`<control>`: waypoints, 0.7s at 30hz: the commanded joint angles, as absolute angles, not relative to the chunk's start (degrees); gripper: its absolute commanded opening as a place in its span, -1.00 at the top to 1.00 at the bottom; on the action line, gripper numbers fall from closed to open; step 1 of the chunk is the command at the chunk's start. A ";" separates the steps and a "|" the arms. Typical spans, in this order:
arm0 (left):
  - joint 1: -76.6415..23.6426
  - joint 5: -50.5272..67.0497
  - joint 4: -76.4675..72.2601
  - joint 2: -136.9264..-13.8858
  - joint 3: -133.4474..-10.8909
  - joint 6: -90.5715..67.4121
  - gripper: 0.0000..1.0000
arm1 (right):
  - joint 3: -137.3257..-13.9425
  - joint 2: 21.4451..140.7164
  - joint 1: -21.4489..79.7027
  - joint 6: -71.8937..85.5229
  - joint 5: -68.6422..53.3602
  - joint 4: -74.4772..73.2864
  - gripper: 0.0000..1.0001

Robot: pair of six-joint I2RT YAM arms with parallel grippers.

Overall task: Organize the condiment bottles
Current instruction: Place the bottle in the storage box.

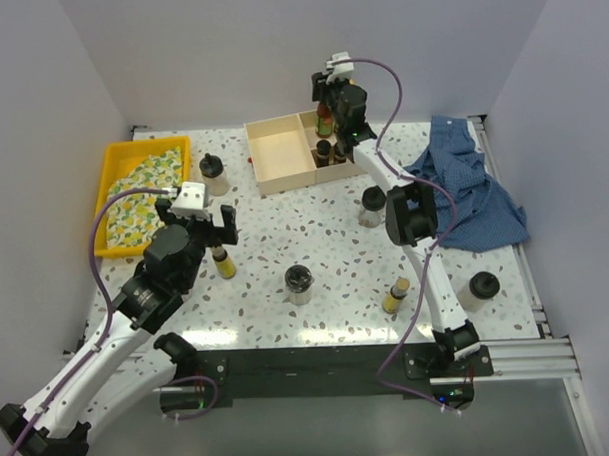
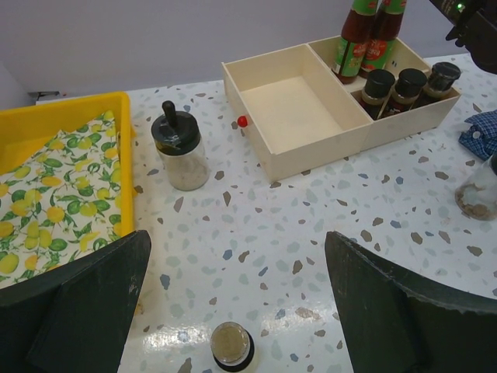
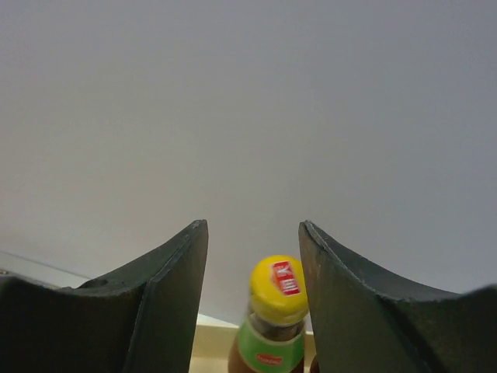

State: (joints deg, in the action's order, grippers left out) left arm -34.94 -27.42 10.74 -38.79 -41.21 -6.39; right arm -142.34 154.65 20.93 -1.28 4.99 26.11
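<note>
Right gripper (image 3: 253, 233) hangs at 12 o'clock, jaws let go, parted either side of a yellow cap (image 3: 278, 287) on a slim red bottle with a green neck label. Count them: two sauce bottles (image 2: 356, 43) in the wooden box's (image 2: 311, 151) far right compartment, three dark-capped small bottles (image 2: 409, 84) in the near right one. Loose: four squat black-lidded jars (image 1: 299, 283) and two tiny yellow bottles (image 1: 395, 295), one by the left gripper (image 1: 205, 229), its jaws spread wide at 9 o'clock. White speckled table (image 1: 315, 238), yellow tray (image 1: 117, 154) at 10, blue cloth (image 1: 463, 192) at 2, plain pale walls.
</note>
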 commanded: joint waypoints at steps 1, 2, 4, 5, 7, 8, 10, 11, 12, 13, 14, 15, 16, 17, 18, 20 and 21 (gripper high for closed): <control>-35.16 -28.48 7.82 -37.97 -40.96 -6.33 -1.00 | -140.63 148.90 20.65 -1.76 5.28 32.08 -0.11; -35.07 -28.56 7.74 -37.79 -40.96 -6.33 -1.00 | -138.62 147.84 20.65 -1.58 4.66 31.91 -0.11; -35.07 -28.83 7.82 -37.18 -40.78 -6.33 -1.00 | -135.89 144.95 20.83 -0.44 4.22 31.82 -0.12; -35.16 -29.00 7.82 -37.09 -40.78 -6.33 -1.00 | -133.27 141.89 20.92 -0.44 4.04 31.56 -0.15; -35.16 -29.00 7.82 -36.65 -40.78 -6.33 -1.00 | -131.06 138.18 21.18 -0.44 4.13 28.76 -0.17; -35.16 -29.00 7.82 -36.56 -40.78 -6.33 -1.00 | -128.35 134.25 21.36 -0.44 4.22 27.78 -0.18; -35.16 -28.83 7.82 -36.21 -40.78 -6.33 -1.00 | -124.91 130.10 21.71 1.75 4.48 25.41 -0.19; -35.16 -28.74 7.82 -36.04 -40.78 -6.42 -1.00 | -120.63 127.56 22.06 2.11 4.48 24.79 -0.24; -35.16 -28.48 7.74 -35.95 -40.78 -6.42 -1.00 | -118.24 123.09 22.23 2.89 4.74 24.35 -0.28; -35.24 -28.48 7.82 -35.69 -40.78 -6.42 -1.00 | -115.78 120.35 22.58 3.51 5.88 22.87 -0.30; -35.24 -28.48 7.82 -35.60 -40.78 -6.42 -1.00 | -111.49 117.89 22.76 5.17 6.32 21.63 -0.32; -35.24 -28.48 7.91 -35.42 -40.78 -6.42 -1.00 | -109.53 113.08 22.85 6.40 6.94 20.14 -0.34; -35.24 -28.56 7.91 -35.33 -40.78 -6.42 -1.00 | -107.77 110.77 23.11 7.63 7.99 15.34 -0.37; -35.16 -28.65 7.82 -35.33 -40.78 -6.33 -1.00 | -105.06 108.65 23.20 10.87 8.52 12.16 -0.40; -35.24 -28.65 7.82 -35.25 -40.87 -6.33 -1.00 | -103.72 106.20 23.29 12.81 8.87 8.82 -0.42; -35.16 -28.92 7.91 -35.33 -40.87 -6.24 -1.00 | -99.78 99.87 23.20 16.76 8.09 -1.72 -0.44; -35.24 -29.00 7.91 -35.42 -40.87 -6.33 -1.00 | -98.28 97.84 23.20 18.01 8.09 -4.89 -0.49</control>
